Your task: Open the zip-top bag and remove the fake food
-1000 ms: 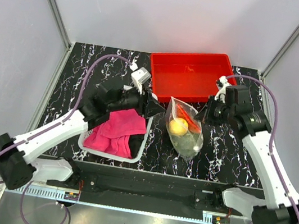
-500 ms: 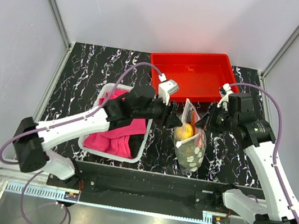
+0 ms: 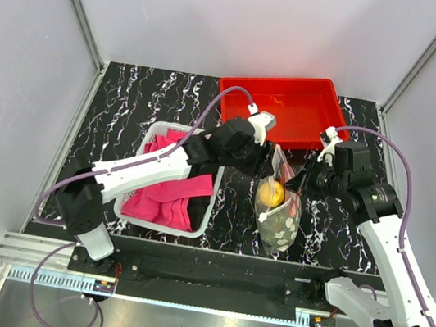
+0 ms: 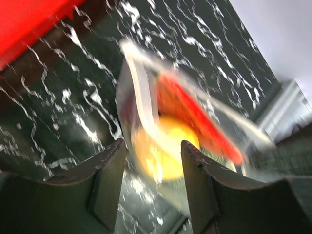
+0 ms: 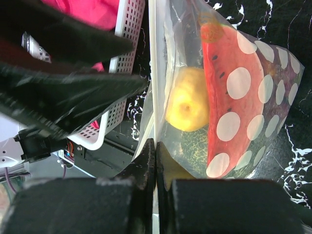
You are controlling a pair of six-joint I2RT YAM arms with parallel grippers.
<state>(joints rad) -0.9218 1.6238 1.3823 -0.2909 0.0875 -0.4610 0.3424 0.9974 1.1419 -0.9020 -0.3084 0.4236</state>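
Our black, white-veined bench (image 3: pixel 127 108) carries a red tray (image 3: pixel 281 107) at its far edge and a white basket (image 3: pixel 209 208) of pink cloth (image 3: pixel 158 200) near left; whether the zip-top bag (image 3: pixel 280 219) touches it, we cannot tell.

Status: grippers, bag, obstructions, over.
Right gripper shut on edge of clear dotted plastic zip-top bag. Left gripper open near its top. Plastic fake food inside. Nothing blocking.
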